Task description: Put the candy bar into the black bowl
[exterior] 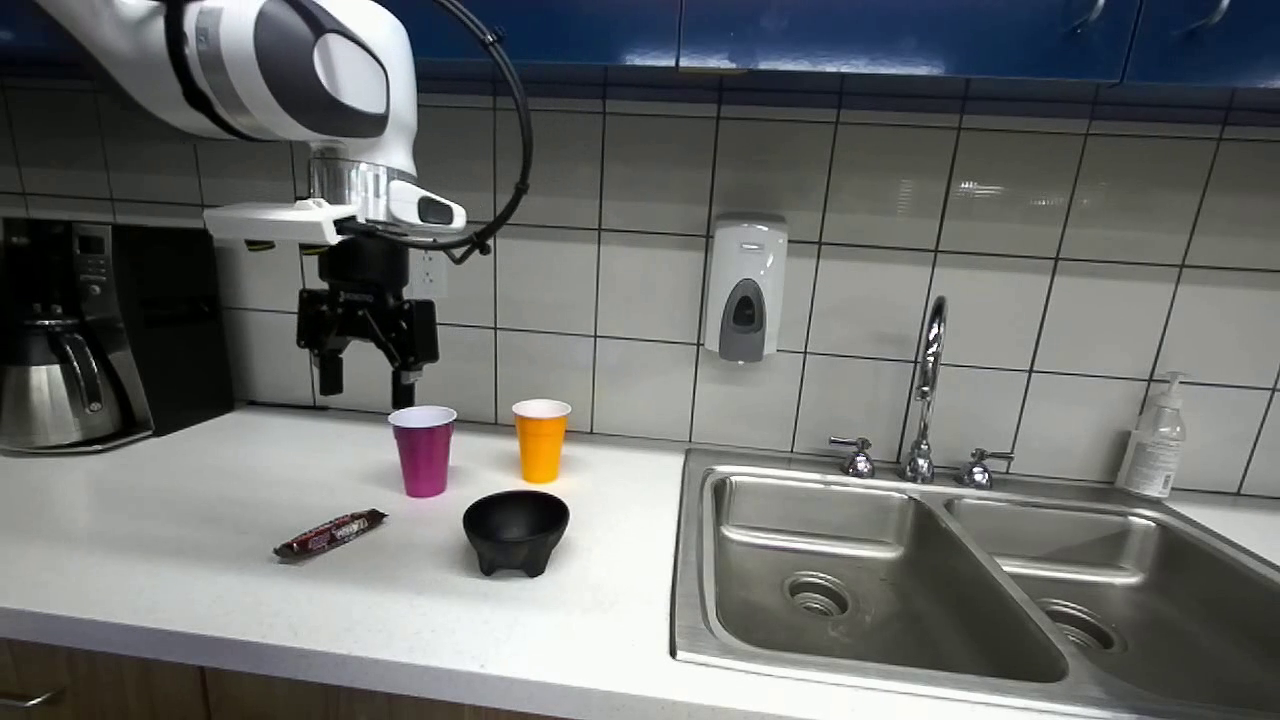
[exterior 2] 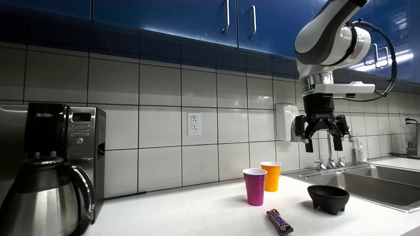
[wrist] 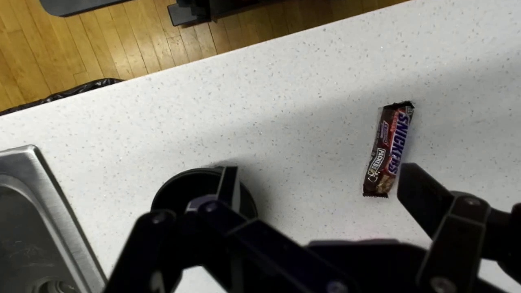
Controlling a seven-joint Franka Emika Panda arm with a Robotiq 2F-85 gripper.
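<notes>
The candy bar, in a dark maroon wrapper, lies flat on the counter in both exterior views [exterior: 330, 535] [exterior 2: 279, 222] and in the wrist view [wrist: 387, 150]. The black bowl stands upright on short feet, apart from the candy bar, in both exterior views [exterior: 515, 530] [exterior 2: 328, 199]. It also shows in the wrist view [wrist: 183, 187], partly hidden by a finger. My gripper [exterior: 367, 384] points down, high above the counter. It shows too in an exterior view [exterior 2: 323, 146] and the wrist view [wrist: 320, 181]. Its fingers are spread wide, with nothing between them.
A pink cup [exterior: 424, 455] and an orange cup [exterior: 541, 445] stand upright behind the bar and bowl. A steel sink [exterior: 690, 600] is beside the bowl. A coffee maker [exterior 2: 98, 157] stands at the counter's far end. Blue cabinets [exterior 2: 164, 19] hang above.
</notes>
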